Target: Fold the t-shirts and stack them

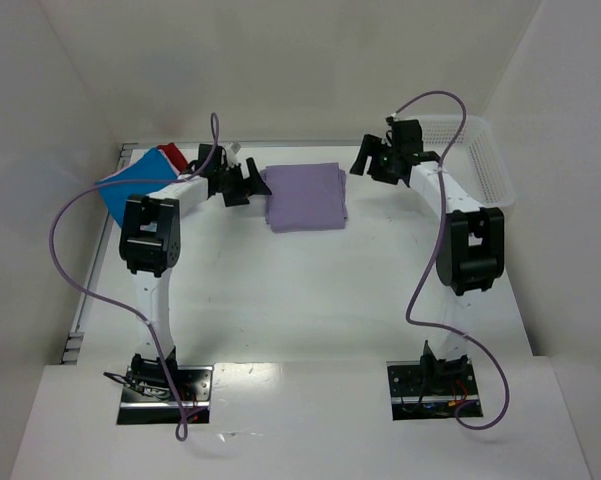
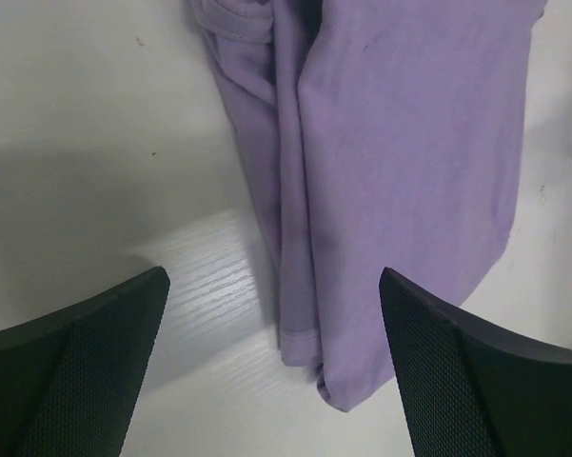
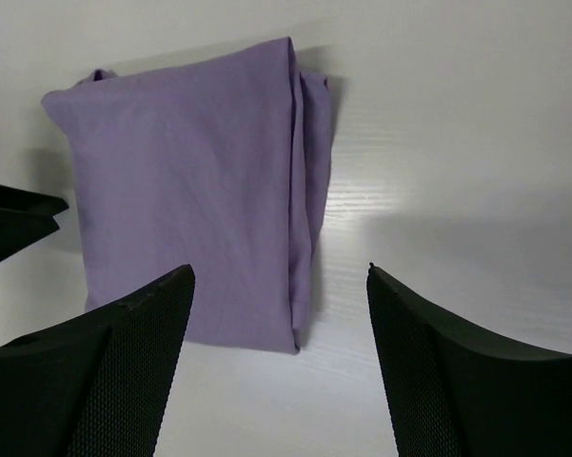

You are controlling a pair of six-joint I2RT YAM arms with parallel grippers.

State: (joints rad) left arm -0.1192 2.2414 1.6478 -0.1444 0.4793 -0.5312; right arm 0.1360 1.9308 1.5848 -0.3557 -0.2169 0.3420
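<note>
A lavender t-shirt (image 1: 306, 197) lies folded into a rectangle at the back middle of the table. My left gripper (image 1: 250, 181) hovers open at its left edge; the left wrist view has the shirt's folded corner (image 2: 381, 181) between and beyond the fingers, nothing held. To the shirt's right, my right gripper (image 1: 368, 160) hangs open, clear of the cloth. Its wrist view shows the whole folded shirt (image 3: 190, 200) ahead and to the left. A bright blue folded t-shirt (image 1: 128, 186) and a red one (image 1: 172, 155) lie at the back left, behind the left arm.
A white mesh basket (image 1: 480, 160) stands at the back right, behind the right arm. White walls close in the table at the back and on both sides. Purple cables loop from both arms.
</note>
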